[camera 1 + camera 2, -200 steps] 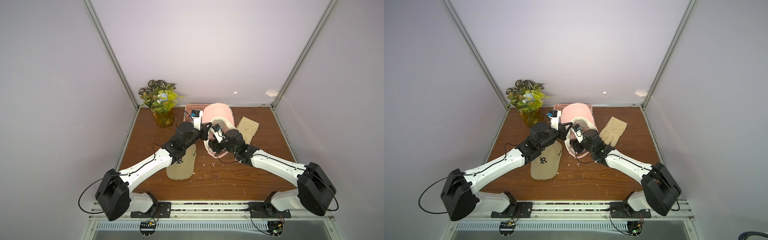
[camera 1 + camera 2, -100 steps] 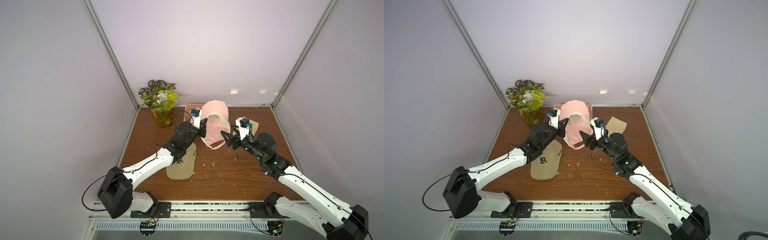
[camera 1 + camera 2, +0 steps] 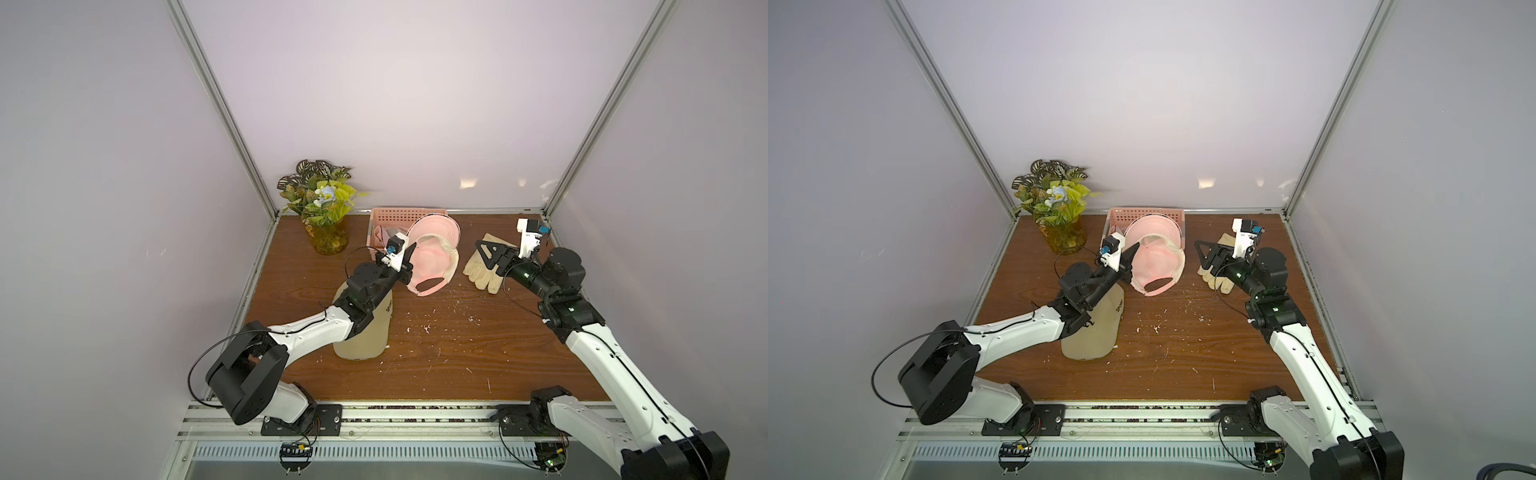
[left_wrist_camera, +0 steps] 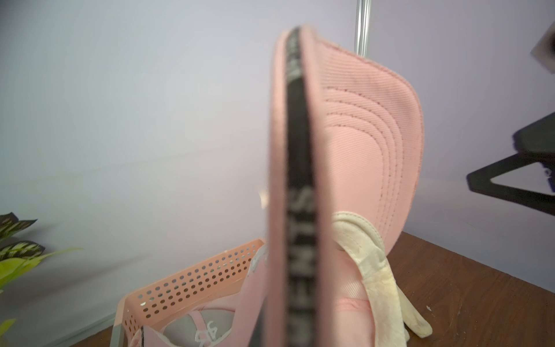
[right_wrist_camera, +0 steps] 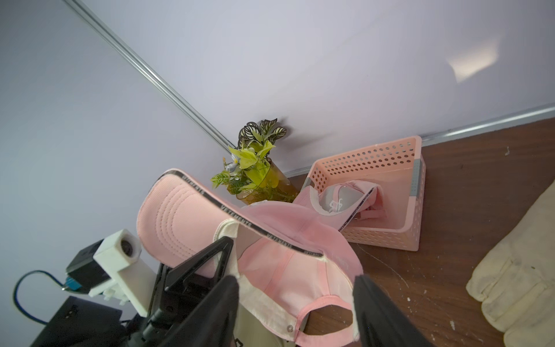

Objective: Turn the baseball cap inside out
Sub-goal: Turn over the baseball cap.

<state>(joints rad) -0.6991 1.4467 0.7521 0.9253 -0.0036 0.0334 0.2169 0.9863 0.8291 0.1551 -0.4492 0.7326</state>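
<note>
Left tool (image 3: 409,259) is clamped on the pink baseball cap (image 3: 432,266), holding it raised, brim up, before the far basket (image 3: 399,214). Right tool (image 3: 488,257), jaws apart, hovers over the glove (image 3: 478,272), apart from it; bare table (image 3: 436,353) lies nearer.

Left pincer (image 3: 409,259) clamped and raised, right pincer (image 3: 484,255) spread

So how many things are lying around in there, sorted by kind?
Caps: 3, pink cap, beige cap, cap in the basket
Gloves: 1, glove
Baskets: 1, basket
Plants: 1, potted plant
Total: 6
</note>
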